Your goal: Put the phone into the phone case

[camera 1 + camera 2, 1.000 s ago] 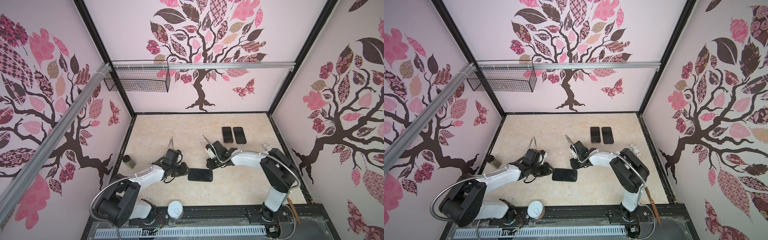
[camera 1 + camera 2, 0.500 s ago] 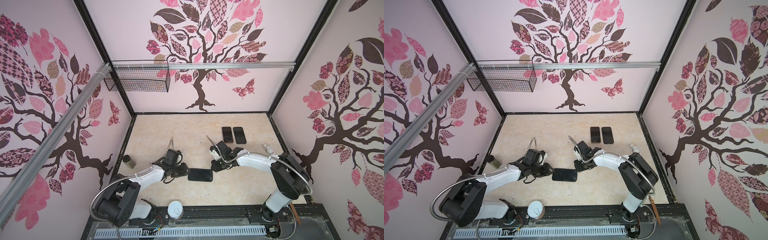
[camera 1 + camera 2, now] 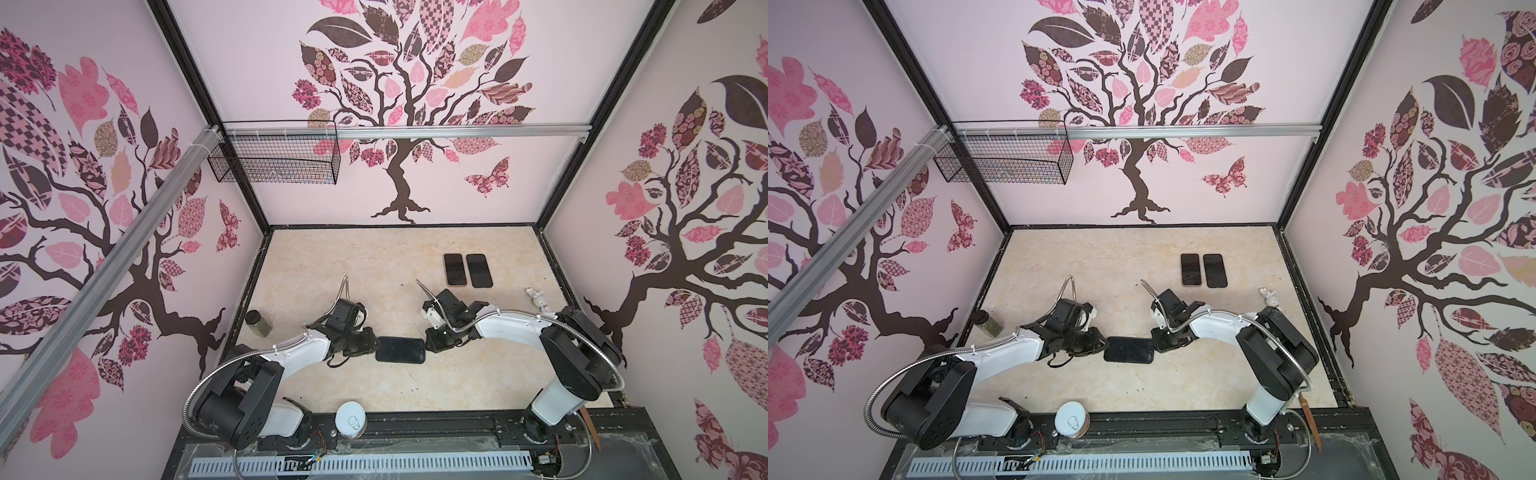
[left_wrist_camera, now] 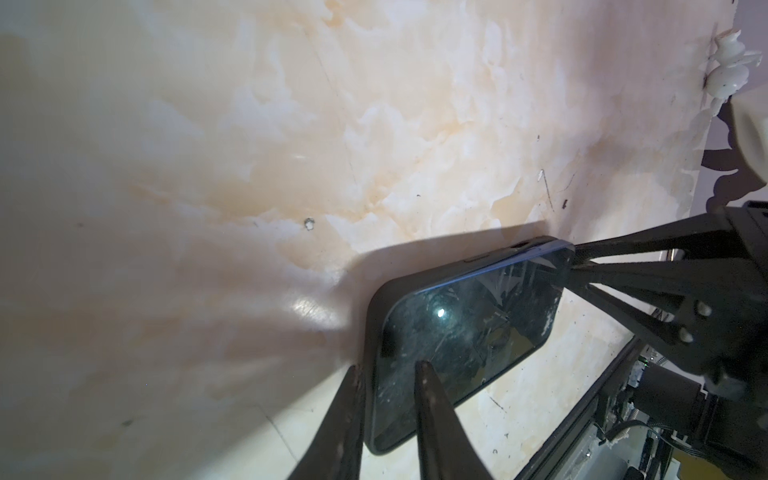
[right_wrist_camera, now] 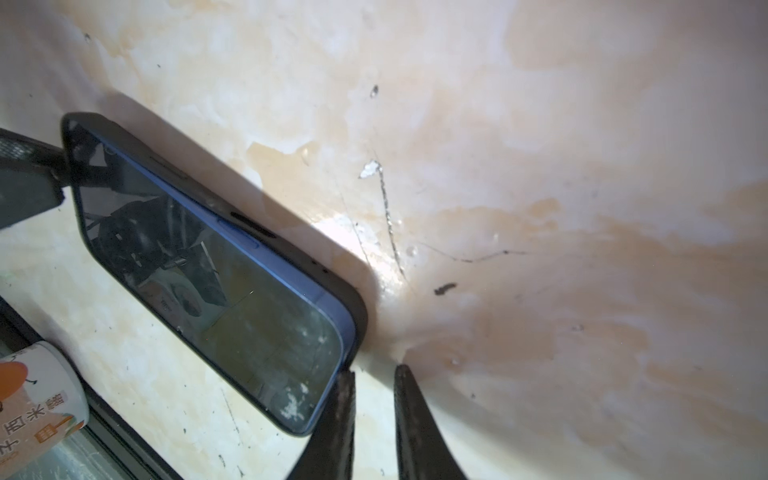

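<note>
Phone (image 4: 465, 328) looks slick, rigid; I'd pinch the phone case (image 4: 374, 316) rim. My left jaws straddle it, grip unclear; right jaws ajar, empty.

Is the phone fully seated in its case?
No: the right wrist view shows the phone with its blue side edge exposed above the rim of the black case.

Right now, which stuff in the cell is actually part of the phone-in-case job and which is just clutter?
In the job: phone, partly seated in the phone case; left gripper and right gripper, one at each end.

Just lying about: two bare phones at the back, spice jar, tin can, white figurine, wire basket on the rail.
</note>
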Available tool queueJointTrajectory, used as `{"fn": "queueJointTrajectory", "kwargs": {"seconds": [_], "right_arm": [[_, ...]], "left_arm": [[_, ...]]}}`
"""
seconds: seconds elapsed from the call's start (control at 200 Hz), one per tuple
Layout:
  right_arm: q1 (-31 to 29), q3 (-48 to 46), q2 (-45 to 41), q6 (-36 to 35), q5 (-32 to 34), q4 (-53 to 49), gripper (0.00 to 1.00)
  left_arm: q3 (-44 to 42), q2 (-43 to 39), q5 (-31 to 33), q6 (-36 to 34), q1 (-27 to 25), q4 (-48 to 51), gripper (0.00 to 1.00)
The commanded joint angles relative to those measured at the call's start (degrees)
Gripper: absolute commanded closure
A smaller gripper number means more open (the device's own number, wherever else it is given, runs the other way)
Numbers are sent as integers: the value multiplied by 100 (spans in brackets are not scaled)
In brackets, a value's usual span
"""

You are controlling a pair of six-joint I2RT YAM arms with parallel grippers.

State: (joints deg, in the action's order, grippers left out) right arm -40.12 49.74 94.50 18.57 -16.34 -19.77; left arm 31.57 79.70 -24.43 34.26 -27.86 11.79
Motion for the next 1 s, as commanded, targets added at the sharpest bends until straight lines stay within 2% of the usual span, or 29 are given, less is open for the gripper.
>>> {"fn": "queueJointTrajectory", "kwargs": {"seconds": [0.0,0.175,0.645,0.995], "right_arm": [[-26,27,-388,83,50,40,79],[-26,62,-450,102,5,50,79],[-29,-60,141,156,-471,458,82],[-56,-63,372,137,-477,407,84]], "left_arm": [[-10,47,-27,-82,-35,-107,76],[-11,96,-18,-86,-35,-133,79],[16,135,4,-85,-33,-142,82],[-6,198,-18,-73,-34,-232,83]]}}
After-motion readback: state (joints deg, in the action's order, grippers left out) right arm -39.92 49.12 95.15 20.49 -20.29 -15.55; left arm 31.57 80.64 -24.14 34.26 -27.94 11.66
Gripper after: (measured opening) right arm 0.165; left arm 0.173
